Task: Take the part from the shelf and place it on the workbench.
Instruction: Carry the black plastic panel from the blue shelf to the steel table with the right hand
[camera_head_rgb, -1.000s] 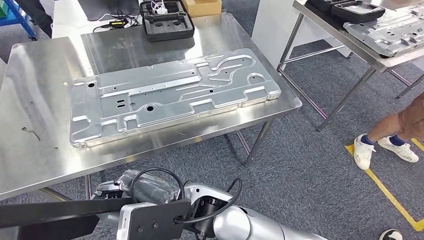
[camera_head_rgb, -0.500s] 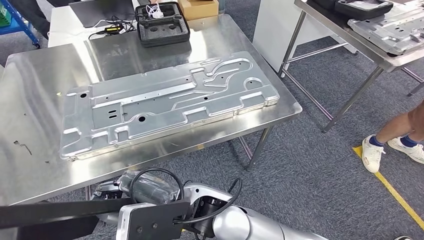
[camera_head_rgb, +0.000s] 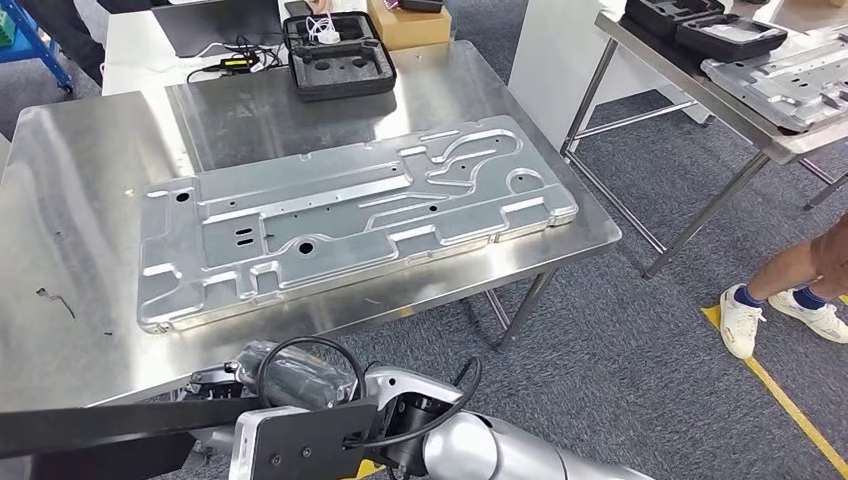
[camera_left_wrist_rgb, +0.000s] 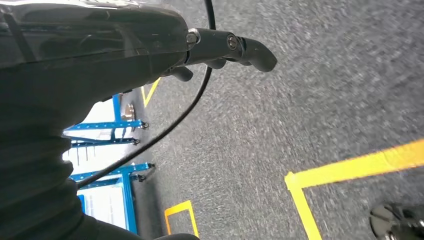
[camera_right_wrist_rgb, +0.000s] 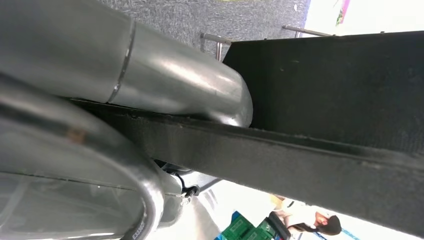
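Already lying flat on the bench (camera_head_rgb: 90, 120): the part (camera_head_rgb: 350, 215). Left hand (camera_left_wrist_rgb: 225, 47) hanging, fingers apart, holding nothing; right hand's fingers impossible to tell.

1. Left hand (camera_left_wrist_rgb: 220, 50) partly behind its own dark cover in the left wrist view; hold on anything impossible to tell.
2. Right hand (camera_right_wrist_rgb: 150, 95) masked by a black slab (camera_right_wrist_rgb: 320, 165) in the right wrist view; finger position unreadable.
3. Second metal panel (camera_head_rgb: 790, 85) on the far table, cut by the head view's right edge.
4. Person's legs (camera_head_rgb: 790, 285) cropped at the same edge.
5. Black foam case (camera_head_rgb: 340, 55) contents too small to identify.
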